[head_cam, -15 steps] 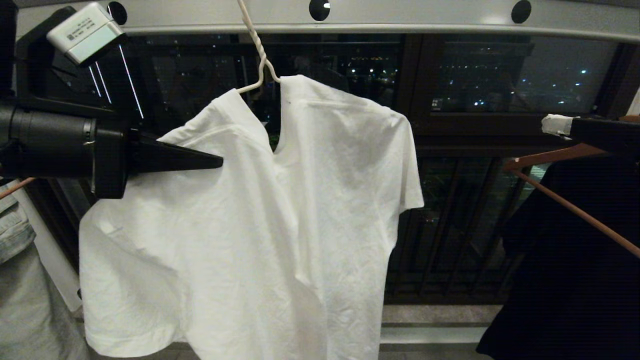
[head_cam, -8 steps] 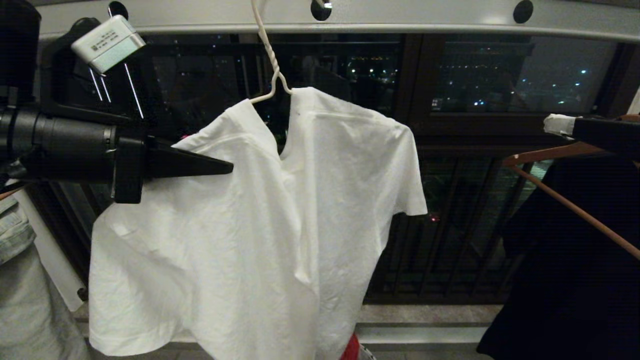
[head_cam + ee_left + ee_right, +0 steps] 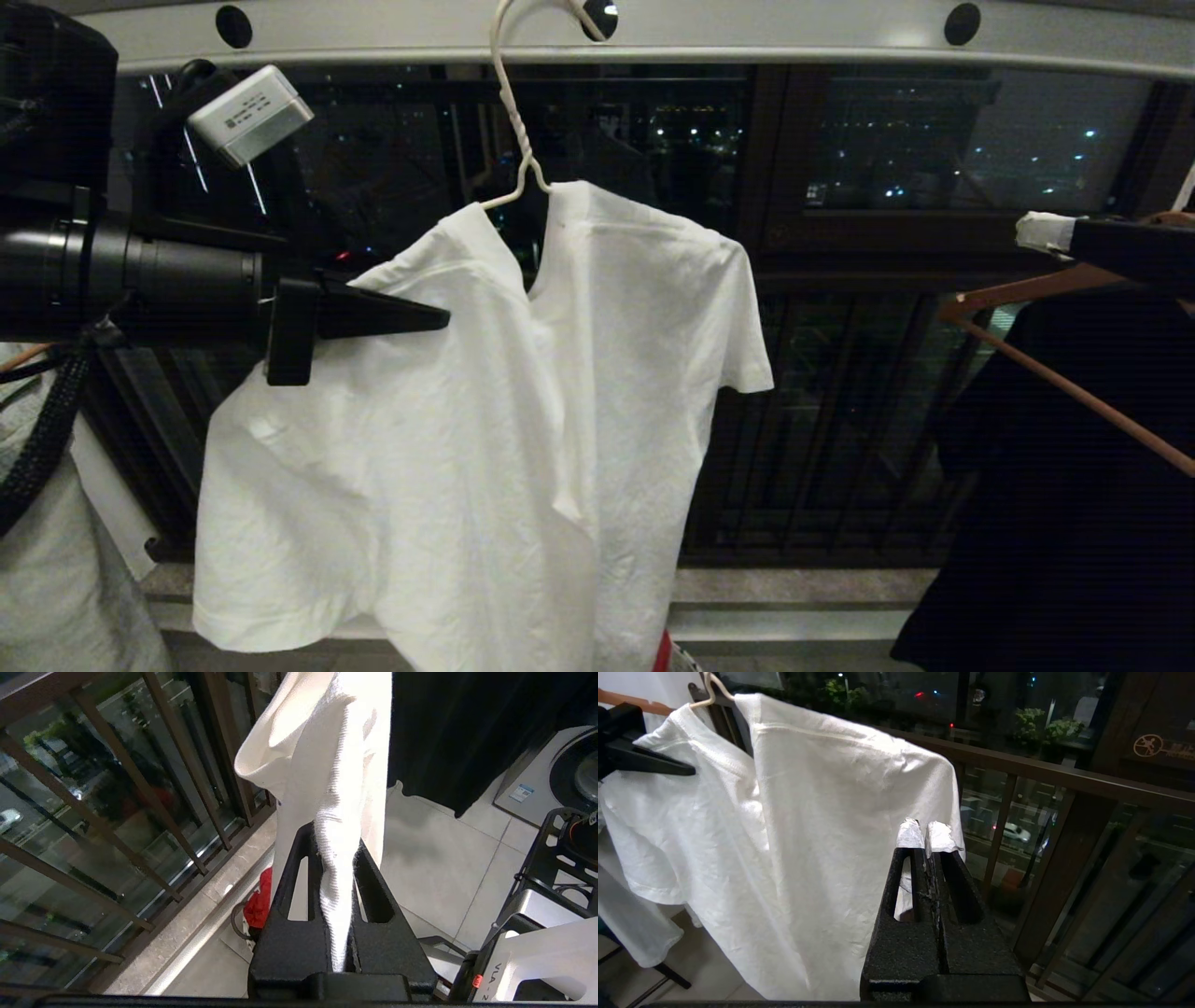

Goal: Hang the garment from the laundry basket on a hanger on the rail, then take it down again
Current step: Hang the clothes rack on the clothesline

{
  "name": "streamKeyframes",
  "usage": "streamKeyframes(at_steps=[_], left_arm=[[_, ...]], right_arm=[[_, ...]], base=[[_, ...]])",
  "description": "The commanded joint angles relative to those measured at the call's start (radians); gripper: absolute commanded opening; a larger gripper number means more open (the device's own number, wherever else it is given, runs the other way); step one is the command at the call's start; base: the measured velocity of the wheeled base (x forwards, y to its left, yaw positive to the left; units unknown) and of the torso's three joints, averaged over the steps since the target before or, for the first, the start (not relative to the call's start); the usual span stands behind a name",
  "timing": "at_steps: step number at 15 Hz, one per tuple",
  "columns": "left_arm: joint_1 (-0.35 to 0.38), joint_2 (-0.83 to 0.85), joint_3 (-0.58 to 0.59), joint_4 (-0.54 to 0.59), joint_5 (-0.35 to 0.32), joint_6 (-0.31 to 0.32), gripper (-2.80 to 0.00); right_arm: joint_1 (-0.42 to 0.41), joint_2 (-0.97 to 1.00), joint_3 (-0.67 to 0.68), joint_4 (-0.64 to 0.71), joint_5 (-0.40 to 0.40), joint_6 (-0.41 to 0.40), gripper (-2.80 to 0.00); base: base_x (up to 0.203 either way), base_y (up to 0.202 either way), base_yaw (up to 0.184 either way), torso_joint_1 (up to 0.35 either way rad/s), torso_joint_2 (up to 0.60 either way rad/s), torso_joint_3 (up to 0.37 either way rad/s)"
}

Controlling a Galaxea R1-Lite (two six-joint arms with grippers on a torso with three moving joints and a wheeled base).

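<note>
While the T-shirt (image 3: 523, 420) hangs on the wire hanger (image 3: 512, 112) hooked over the rail (image 3: 747, 33), the left claw (image 3: 439, 319) pinches its shoulder; soft, light cloth, likely best gripped there; the right claw (image 3: 927, 835) is closed, empty.

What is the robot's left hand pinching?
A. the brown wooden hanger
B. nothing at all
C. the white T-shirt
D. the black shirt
C: the left hand is shut on a fold of the white T-shirt, at the shoulder, while the shirt hangs on the wire hanger.
</note>
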State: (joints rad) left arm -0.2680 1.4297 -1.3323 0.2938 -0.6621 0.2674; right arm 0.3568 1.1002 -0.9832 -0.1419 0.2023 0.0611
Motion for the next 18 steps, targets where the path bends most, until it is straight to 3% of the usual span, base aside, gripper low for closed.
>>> streamKeyframes(at_steps=[1, 8, 9, 14, 18], left_arm=[[-0.027, 0.001, 0.007, 0.001, 0.002, 0.003, -2.80], [-0.059, 0.015, 0.012, 0.001, 0.022, 0.001, -2.80], [-0.059, 0.011, 0.012, 0.001, 0.023, 0.001, 0.00], [-0.059, -0.041, 0.035, 0.001, 0.021, -0.002, 0.00], [-0.059, -0.144, 0.085, 0.001, 0.018, -0.039, 0.00]], right_arm=[[0.001, 0.000, 0.000, -0.001, 0.002, 0.000, -2.80], [0.001, 0.000, 0.001, -0.002, 0.002, 0.000, -2.80], [0.001, 0.000, 0.001, -0.002, 0.002, 0.000, -2.80], [0.001, 0.000, 0.001, -0.001, 0.002, 0.000, -2.80], [0.001, 0.000, 0.000, -0.002, 0.002, 0.000, -2.80]], base=[[0.000, 0.000, 0.000, 0.000, 0.00, 0.000], [0.000, 0.000, 0.000, 0.000, 0.00, 0.000], [0.000, 0.000, 0.000, 0.000, 0.00, 0.000], [0.000, 0.000, 0.000, 0.000, 0.00, 0.000], [0.000, 0.000, 0.000, 0.000, 0.00, 0.000]])
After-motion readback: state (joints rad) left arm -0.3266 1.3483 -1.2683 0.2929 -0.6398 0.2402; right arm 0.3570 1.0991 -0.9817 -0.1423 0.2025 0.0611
